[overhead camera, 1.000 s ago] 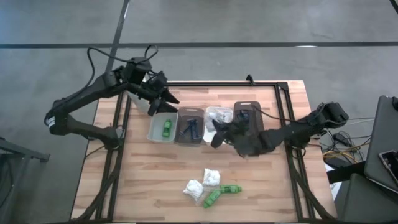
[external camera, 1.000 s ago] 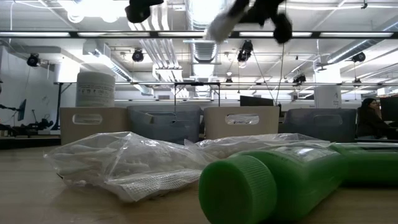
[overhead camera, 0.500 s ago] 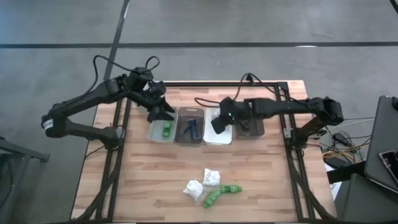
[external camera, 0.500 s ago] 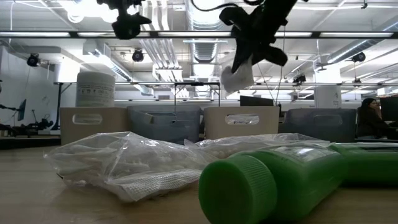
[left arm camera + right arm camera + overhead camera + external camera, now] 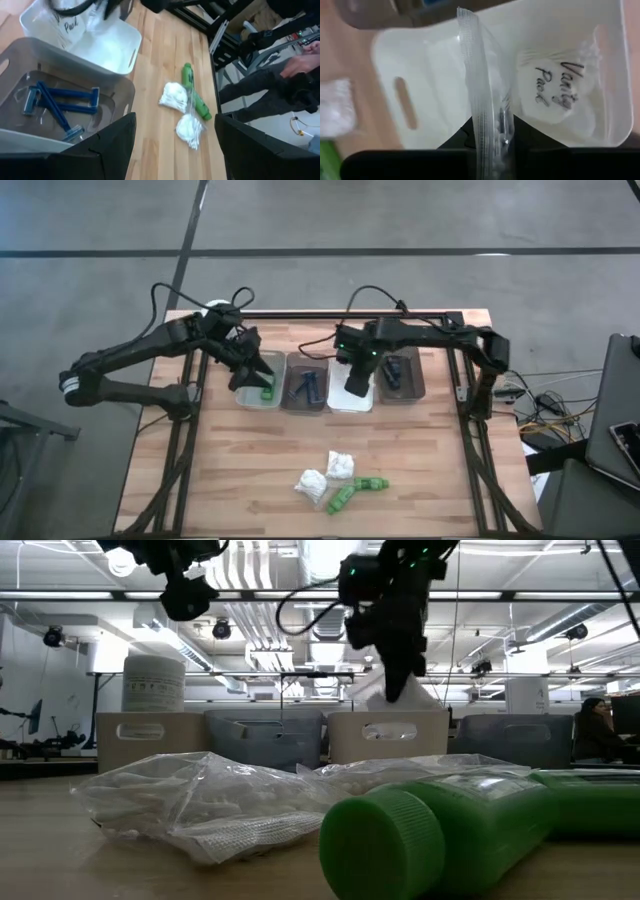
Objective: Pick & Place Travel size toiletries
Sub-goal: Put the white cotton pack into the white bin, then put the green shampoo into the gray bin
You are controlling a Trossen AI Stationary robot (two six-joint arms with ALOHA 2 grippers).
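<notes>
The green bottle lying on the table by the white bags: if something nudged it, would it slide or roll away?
The green bottle looks round and lies on its side, so a sideways nudge would probably roll it. Its ribbed cap may give some grip. A second bottle and bagged white puffs close by might stop it.

I see even, bright light on the table [image 5: 250, 470] from above, with only soft shadows. At table height the ceiling lights [image 5: 150, 552] glare white, and the near green bottle [image 5: 440, 835] is soft and out of focus. My right wrist view is blurred at its edges; the clear bag [image 5: 487, 100] there catches mild glare.
</notes>
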